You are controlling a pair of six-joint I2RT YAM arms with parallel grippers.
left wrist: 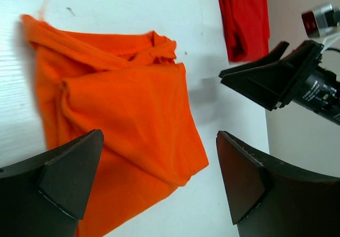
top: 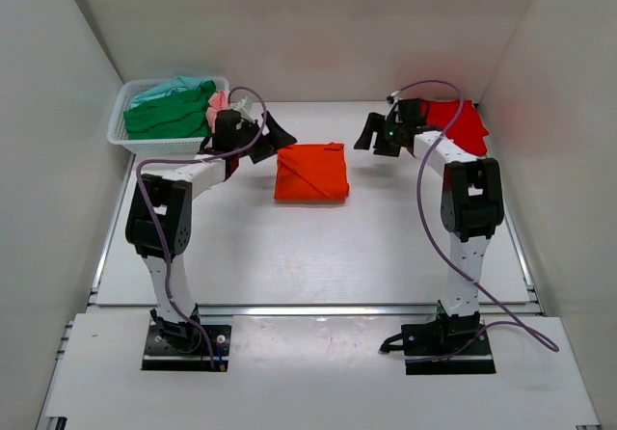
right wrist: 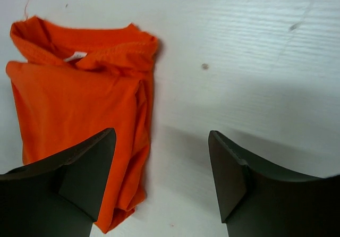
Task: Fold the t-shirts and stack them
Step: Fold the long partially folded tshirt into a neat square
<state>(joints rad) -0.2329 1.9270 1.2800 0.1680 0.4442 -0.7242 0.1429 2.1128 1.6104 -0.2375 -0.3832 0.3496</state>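
A bright orange t-shirt [top: 310, 172] lies folded into a rough square on the white table, between my two grippers. The left wrist view shows this orange t-shirt [left wrist: 117, 104] rumpled, its near corner between my fingers. My left gripper [top: 275, 141] hovers open at its left back corner, holding nothing. My right gripper [top: 371, 139] hangs open to the right of it, apart from the cloth. In the right wrist view the orange t-shirt [right wrist: 79, 99] lies left of my open gripper [right wrist: 162, 136]. A deeper red t-shirt [top: 458, 124] lies folded at the back right.
A white mesh basket [top: 120, 126] stands at the back left, holding a green t-shirt [top: 169, 117], a teal one [top: 174, 88] and a pink one [top: 218, 102]. White walls close in the table on three sides.
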